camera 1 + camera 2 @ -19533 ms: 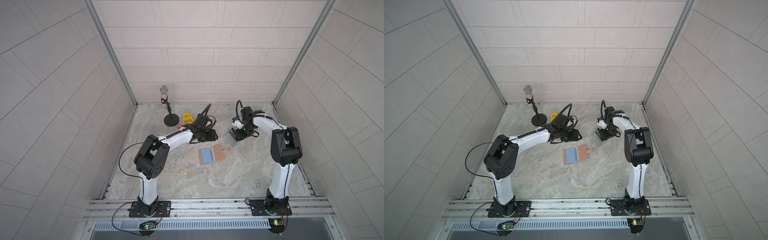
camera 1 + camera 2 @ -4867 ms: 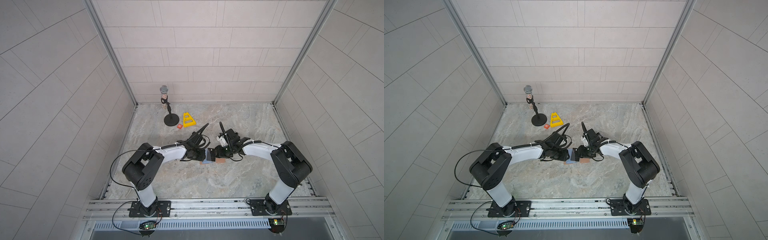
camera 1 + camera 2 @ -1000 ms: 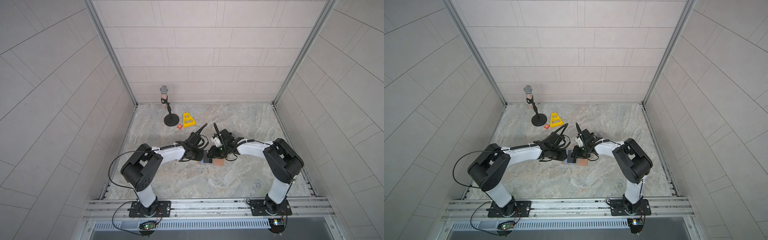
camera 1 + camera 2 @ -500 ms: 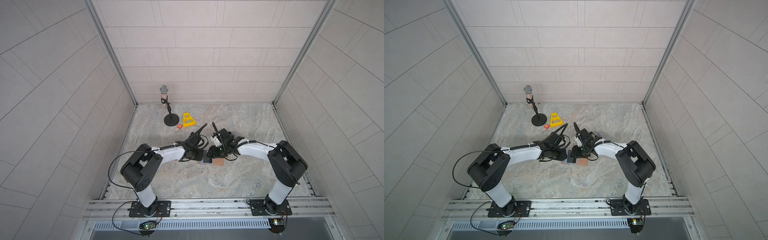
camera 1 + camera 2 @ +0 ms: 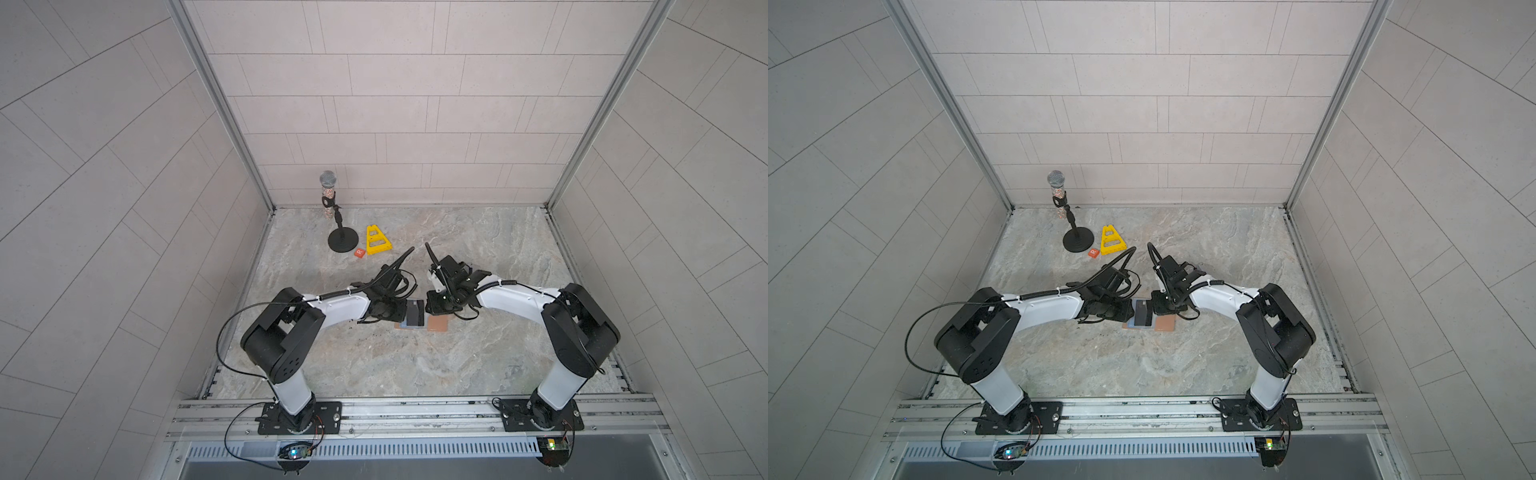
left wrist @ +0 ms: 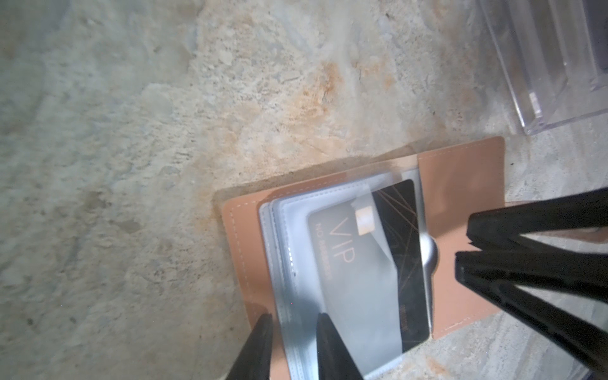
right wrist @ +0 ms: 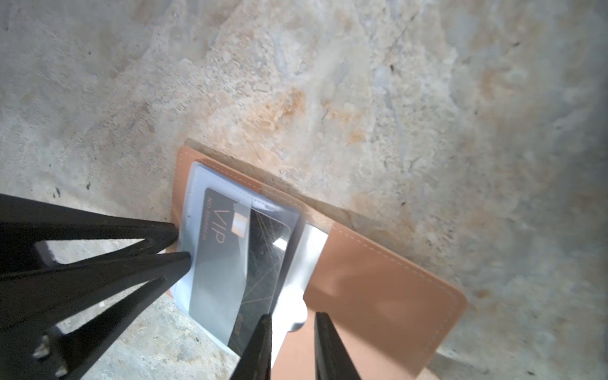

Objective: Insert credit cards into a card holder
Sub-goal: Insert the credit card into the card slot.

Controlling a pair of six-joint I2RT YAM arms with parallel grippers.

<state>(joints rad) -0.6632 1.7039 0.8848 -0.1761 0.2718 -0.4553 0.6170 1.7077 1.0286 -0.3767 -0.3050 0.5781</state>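
On the bench [image 5: 374, 365], nearest us, the card holder [image 5: 437, 323] lies open between both arms. A black card [image 6: 403, 214] sits partly inside its clear sleeve [image 6: 289, 237]. Our left hand [image 6: 292, 317] is slightly parted at the clear sleeve's edge. Our right hand [image 7: 293, 316] is slightly parted at the sleeve's mouth, and we cannot tell whether it grips. Farther back are an orange tile [image 5: 360, 253] and a microphone [image 5: 327, 179].
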